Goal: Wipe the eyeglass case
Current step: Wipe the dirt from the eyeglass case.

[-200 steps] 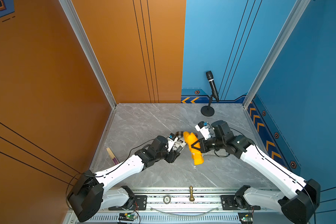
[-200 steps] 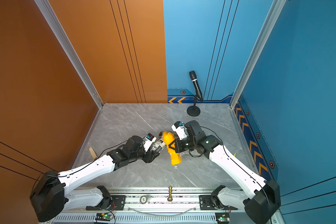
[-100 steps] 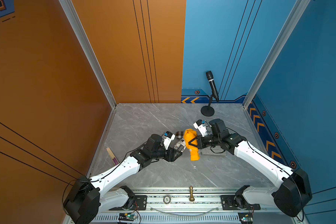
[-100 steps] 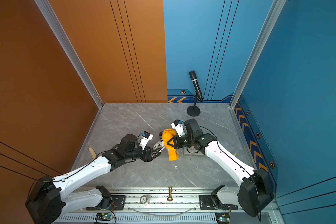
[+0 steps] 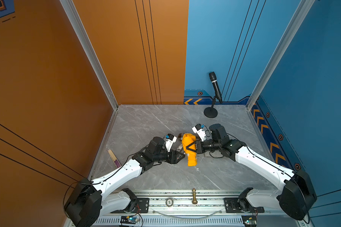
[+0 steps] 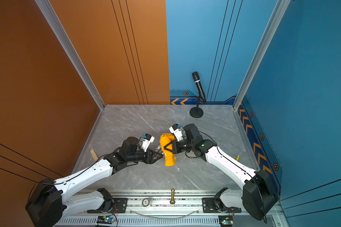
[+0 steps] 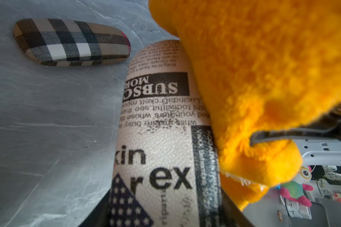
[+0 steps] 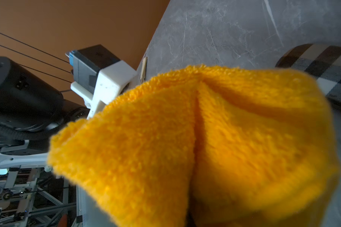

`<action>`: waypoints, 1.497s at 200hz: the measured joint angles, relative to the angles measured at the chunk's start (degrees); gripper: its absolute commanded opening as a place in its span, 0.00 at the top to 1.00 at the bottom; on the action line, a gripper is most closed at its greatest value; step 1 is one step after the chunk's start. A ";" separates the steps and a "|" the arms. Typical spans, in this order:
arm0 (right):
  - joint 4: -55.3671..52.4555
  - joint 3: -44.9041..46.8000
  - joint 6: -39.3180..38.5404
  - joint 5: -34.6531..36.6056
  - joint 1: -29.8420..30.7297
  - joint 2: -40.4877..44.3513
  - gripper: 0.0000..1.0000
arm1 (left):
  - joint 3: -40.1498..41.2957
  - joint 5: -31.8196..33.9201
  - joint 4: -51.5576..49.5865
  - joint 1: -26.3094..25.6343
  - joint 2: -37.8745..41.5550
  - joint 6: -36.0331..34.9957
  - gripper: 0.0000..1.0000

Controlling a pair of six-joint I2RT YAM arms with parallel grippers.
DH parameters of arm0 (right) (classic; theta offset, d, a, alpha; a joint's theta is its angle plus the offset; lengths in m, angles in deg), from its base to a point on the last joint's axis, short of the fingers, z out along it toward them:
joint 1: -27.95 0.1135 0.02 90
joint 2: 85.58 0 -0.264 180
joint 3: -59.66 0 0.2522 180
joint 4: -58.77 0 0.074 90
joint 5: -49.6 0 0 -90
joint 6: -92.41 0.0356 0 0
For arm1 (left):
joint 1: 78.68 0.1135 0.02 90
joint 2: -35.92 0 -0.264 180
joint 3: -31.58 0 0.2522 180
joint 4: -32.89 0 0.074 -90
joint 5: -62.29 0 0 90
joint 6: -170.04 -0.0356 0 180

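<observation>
Two grippers are working: our left gripper (image 5: 182, 155) is squeezing the long cream newspaper-print eyeglass case (image 7: 161, 137) over the middle of the grey stone table (image 5: 146, 121), and our right gripper (image 5: 187, 150) is pinching the fluffy orange cloth (image 5: 191, 159) against it. We are probably wiping now; more is left.

Twin white-and-black arms, built alike.

The left arm (image 5: 118, 175) and right arm (image 5: 264, 165) have smooth white shells on their long links, dotted with small dark screw holes. Bulky matte-black rounded housings (image 5: 83, 202) form the shoulders, with smaller black cylinders at elbows and wrists. Thin black cables (image 5: 214, 157) run along both arms and loop loose near the wrists. Each wrist bears a white bracket (image 8: 110, 82) with a dark camera block and a blue plug. The left hand (image 5: 182, 156) and right hand (image 5: 187, 149) are black, with open triangular finger frames. A green light (image 5: 231, 145) glows on the right forearm.
</observation>
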 measured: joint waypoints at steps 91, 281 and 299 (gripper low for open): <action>2.29 0.46 -0.68 0.09 2.12 -0.72 1.00 | 2.58 -2.19 3.02 0.46 0.55 2.75 0.63; -28.61 -30.38 -7.76 10.12 -13.25 1.73 1.00 | -18.21 25.11 -18.64 -18.18 -3.54 -31.87 0.69; -32.02 -34.67 -7.89 10.60 -11.82 -1.36 1.00 | -16.26 39.01 -17.18 -25.38 -4.26 -41.72 0.69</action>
